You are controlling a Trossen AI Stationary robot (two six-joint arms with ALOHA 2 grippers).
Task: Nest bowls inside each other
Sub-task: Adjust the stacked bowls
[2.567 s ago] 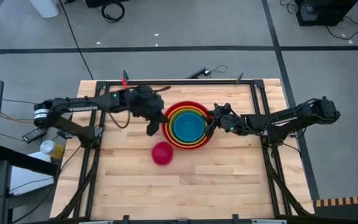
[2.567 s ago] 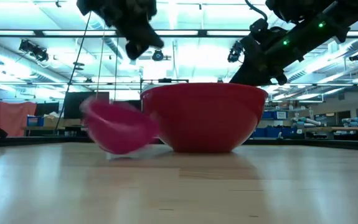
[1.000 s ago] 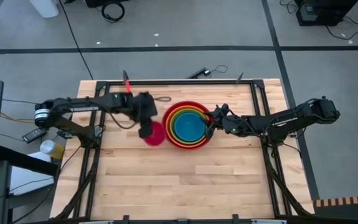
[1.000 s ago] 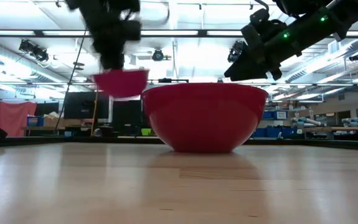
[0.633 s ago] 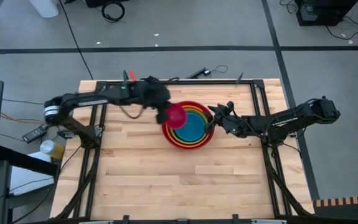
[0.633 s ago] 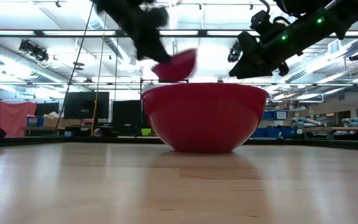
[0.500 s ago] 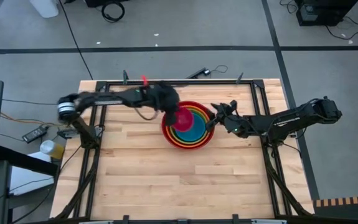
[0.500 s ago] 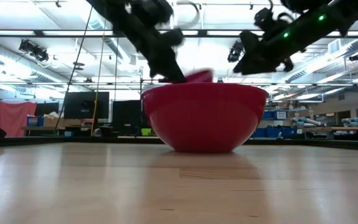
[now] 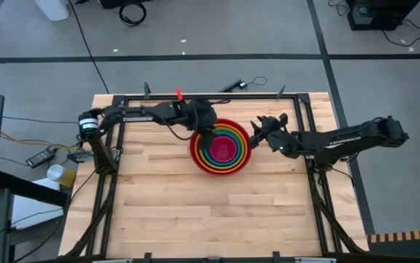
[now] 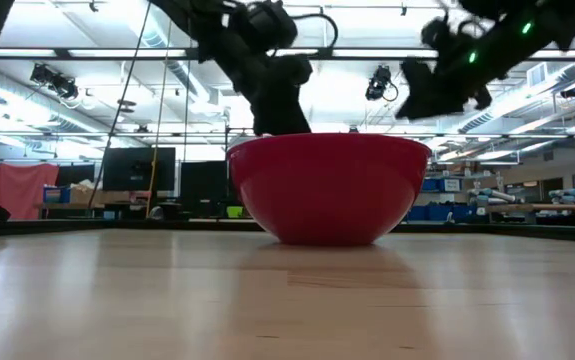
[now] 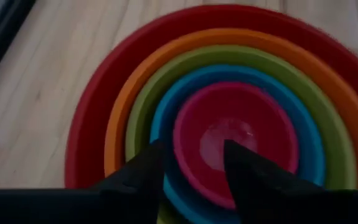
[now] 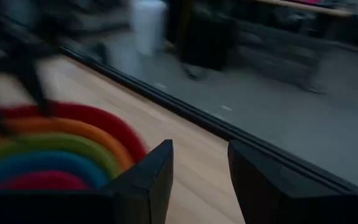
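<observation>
Five bowls sit nested in one stack (image 9: 220, 146) at the middle of the table's far half. The red bowl (image 10: 327, 190) is outermost and rests on its base; inside it come orange (image 11: 113, 140), green (image 11: 135, 121) and blue (image 11: 309, 146). The pink bowl (image 11: 241, 134) lies level in the middle. My left gripper (image 11: 194, 165) is open just above the stack's far-left part, one finger over the blue bowl and one over the pink bowl's hollow. My right gripper (image 9: 257, 131) is open to the right of the stack, with nothing between its fingers (image 12: 200, 180).
A black frame rail (image 9: 195, 96) runs along the table's far edge and down both sides. A small dark tool with a cord (image 9: 233, 85) lies on the floor just beyond that edge. Bare wood (image 9: 217, 212) fills the near half of the table.
My left gripper has carried the pink bowl from the table's left over the stack's rim, tilted on the way, and down into the blue bowl. The bowl now rests level there, free of the fingers. My right gripper has drawn back a little from the red bowl's right rim.
</observation>
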